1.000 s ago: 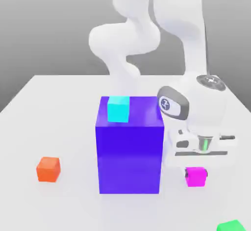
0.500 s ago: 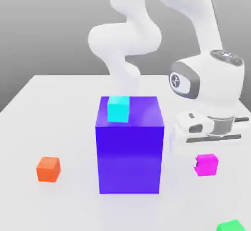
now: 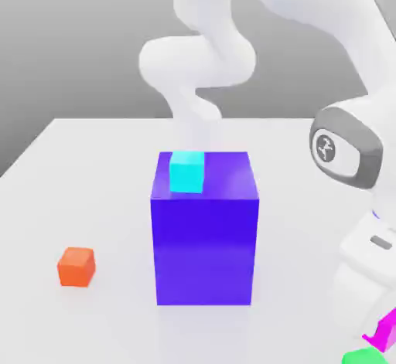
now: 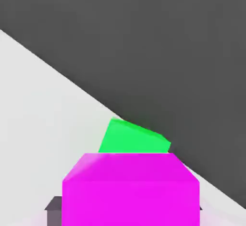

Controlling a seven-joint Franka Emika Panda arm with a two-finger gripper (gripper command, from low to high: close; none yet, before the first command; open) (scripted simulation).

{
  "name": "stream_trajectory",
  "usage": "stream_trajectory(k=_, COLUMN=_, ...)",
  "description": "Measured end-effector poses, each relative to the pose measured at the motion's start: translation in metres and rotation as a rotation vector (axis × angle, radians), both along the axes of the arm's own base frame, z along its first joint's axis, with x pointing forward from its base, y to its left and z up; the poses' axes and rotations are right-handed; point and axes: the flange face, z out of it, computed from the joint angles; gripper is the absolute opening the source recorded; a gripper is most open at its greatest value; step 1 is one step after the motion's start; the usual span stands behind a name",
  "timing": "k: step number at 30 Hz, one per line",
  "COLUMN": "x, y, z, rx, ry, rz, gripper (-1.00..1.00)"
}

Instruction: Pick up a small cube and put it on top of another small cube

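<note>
The small plain magenta-pink cube (image 3: pixel 384 328) has left the worktop (image 3: pixel 93 169): a second ago it sat beside the big blue-violet block (image 3: pixel 204 227), at about four o'clock from it in the exterior view, with the arm low over it. Now it rides tilted near the scene's five o'clock corner, just above the small bright green cube (image 3: pixel 362 356). The hand view shows the magenta cube (image 4: pixel 130 189) close under the camera, dark pads at its sides, so the end effector is closed on it, with the green cube (image 4: pixel 134 137) just beyond. I judge the carry nearly done; what remains is levelling, centring over the green cube, lowering and releasing. The small cyan cube (image 3: pixel 187 171) on the block and the small orange cube (image 3: pixel 76 267) are where they were.
</note>
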Motion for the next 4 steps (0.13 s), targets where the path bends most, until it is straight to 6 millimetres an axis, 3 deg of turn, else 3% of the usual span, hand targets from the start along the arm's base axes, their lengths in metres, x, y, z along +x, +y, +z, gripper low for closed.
stream_trajectory(k=1, x=0.0000, y=-0.0001, z=-0.0104, rx=0.000, ry=0.000, rz=0.001, gripper=1.00)
stream_trajectory(k=4, x=0.0000, y=-0.0001, z=-0.0104, rx=0.000, ry=0.000, rz=0.001, gripper=1.00)
